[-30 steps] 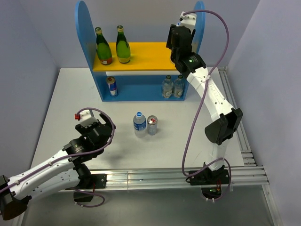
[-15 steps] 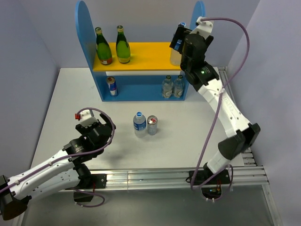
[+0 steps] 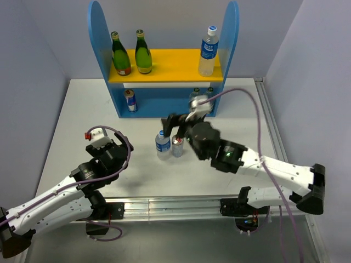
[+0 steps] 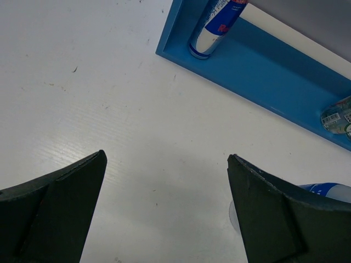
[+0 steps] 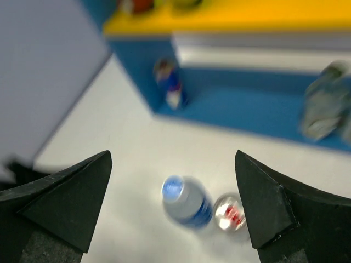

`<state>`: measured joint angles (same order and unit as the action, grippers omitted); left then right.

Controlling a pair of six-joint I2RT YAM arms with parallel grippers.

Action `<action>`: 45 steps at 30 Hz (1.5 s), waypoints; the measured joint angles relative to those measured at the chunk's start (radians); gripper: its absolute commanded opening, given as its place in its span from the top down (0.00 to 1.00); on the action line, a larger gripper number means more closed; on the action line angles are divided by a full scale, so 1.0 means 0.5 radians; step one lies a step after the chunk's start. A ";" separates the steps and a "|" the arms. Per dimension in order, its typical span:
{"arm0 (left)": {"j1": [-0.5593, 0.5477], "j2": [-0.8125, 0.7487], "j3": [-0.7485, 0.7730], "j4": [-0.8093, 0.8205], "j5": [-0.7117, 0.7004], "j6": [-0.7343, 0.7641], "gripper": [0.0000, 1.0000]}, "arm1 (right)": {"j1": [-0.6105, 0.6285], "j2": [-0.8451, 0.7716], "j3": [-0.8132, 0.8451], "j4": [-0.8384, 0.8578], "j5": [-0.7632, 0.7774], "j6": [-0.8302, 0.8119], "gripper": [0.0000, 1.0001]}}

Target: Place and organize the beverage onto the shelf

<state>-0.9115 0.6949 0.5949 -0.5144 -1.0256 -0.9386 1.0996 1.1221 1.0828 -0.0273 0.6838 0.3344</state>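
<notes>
The shelf (image 3: 98,38) holds two green bottles (image 3: 120,55) at the left of its yellow upper board and a blue-capped water bottle (image 3: 208,50) at the right. A blue-and-silver can (image 3: 130,100) (image 4: 216,24) stands on the lower tier. On the table stand a second water bottle (image 3: 162,143) (image 5: 186,201) and a can (image 3: 177,146) (image 5: 230,212), side by side. My right gripper (image 3: 174,128) (image 5: 173,154) hovers open above and just behind this pair. My left gripper (image 3: 112,149) (image 4: 166,156) is open over bare table to their left.
Two small clear bottles (image 3: 196,96) (image 5: 323,104) stand at the right of the lower tier, partly hidden by the right arm's cable. Grey walls close in the white table (image 3: 77,120) on the left and right. A metal rail (image 3: 164,205) runs along the near edge.
My right gripper opened off the water bottle on the upper board's right end, then swung down to hover over the bottle and can on the table. The left arm barely moved.
</notes>
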 measured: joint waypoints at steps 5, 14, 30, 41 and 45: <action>0.000 0.011 0.023 -0.065 -0.004 -0.035 0.01 | 0.164 0.256 -0.214 0.034 -0.145 0.111 0.00; 0.000 -0.082 0.023 -0.105 -0.005 -0.057 0.01 | 0.206 0.500 -0.198 0.150 -0.165 0.179 0.01; 0.000 -0.104 0.023 -0.105 -0.005 -0.057 0.02 | 0.204 0.680 -0.173 0.272 0.049 0.193 0.06; 0.000 -0.104 0.023 -0.105 -0.005 -0.057 0.02 | 0.194 0.747 -0.173 0.305 0.188 0.197 0.20; 0.000 -0.104 0.023 -0.104 -0.005 -0.057 0.02 | 0.173 0.779 -0.173 0.305 0.224 0.204 0.37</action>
<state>-0.9115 0.6430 0.6064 -0.5663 -1.0283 -0.9672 1.1862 1.5116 0.9962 0.1253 0.7956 0.4362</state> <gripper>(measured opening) 0.984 0.707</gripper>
